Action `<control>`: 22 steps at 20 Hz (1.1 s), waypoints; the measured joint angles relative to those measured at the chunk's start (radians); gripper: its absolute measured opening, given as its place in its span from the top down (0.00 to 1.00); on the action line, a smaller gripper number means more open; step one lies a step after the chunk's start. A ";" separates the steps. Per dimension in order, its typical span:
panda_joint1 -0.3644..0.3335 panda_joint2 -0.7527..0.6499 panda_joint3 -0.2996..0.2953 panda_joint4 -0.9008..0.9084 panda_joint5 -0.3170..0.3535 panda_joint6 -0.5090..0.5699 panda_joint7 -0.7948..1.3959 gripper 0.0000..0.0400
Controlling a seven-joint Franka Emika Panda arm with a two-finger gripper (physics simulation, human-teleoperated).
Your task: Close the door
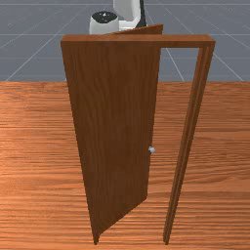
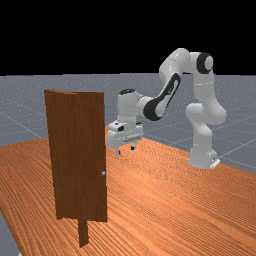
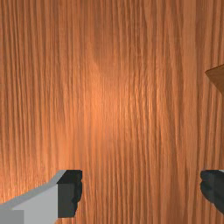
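Grey floor with pale lines lies behind an orange-brown tabletop (image 1: 39, 146). Above it the hand (image 3: 141, 189) hangs with its two fingers spread wide, nothing between them, on the end of the white arm (image 2: 153, 107). It is apart from the door (image 1: 114, 122), on the side toward the arm's base.

The door stands upright and partly open on the tabletop. It meets its frame (image 1: 185, 41) at the front view's left, and its free edge is swung back toward the arm. A small round knob (image 1: 152, 150) sits by that free edge.

The door should handle as one stiff board, guided by its hinge; its weight I can't judge. Its flat wood gives little to pinch, and the knob looks smooth enough to slip from a grip, so a push seems better than a hold. The best place is the arm-facing side, near the free edge, where leverage is greatest; close to the hinge it would feel heavier. Contact too near the edge could slide off, and a hard shove might bounce the door back.
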 joint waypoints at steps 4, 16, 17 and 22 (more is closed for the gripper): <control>0.000 -0.016 -0.001 -0.022 -0.001 0.006 0.005 0.00; 0.003 -0.010 -0.004 -0.026 -0.012 0.019 0.020 0.00; 0.001 -0.008 -0.002 -0.022 -0.003 0.008 0.012 0.00; 0.001 -0.012 -0.002 -0.009 -0.004 -0.017 0.012 0.00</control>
